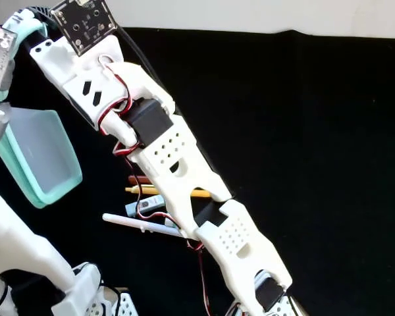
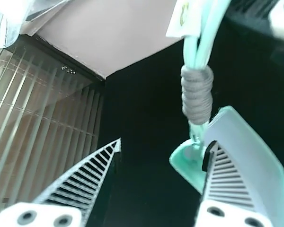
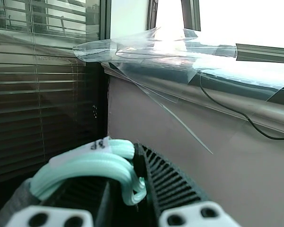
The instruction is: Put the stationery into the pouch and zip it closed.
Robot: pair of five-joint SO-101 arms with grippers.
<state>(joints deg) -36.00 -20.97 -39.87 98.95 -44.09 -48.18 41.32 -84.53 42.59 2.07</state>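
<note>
The right end effector [image 3: 126,185] pinches the pouch [image 1: 36,151] by its strap [image 3: 85,163] — the left end effector [image 2: 168,142] is spread. The pens [image 1: 137,190] lie sideways, lower right of the pouch.

A lab-like room beside a window [image 3: 236,19]; black-covered table [image 1: 329,131]; slatted blinds [image 3: 38,94]; a trailing cable [image 3: 248,119].

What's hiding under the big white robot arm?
A yellow pencil, a brownish-red pencil, a long white pen and a small pale blue thing poke out. The white robot arm hides the rest of them.
</note>
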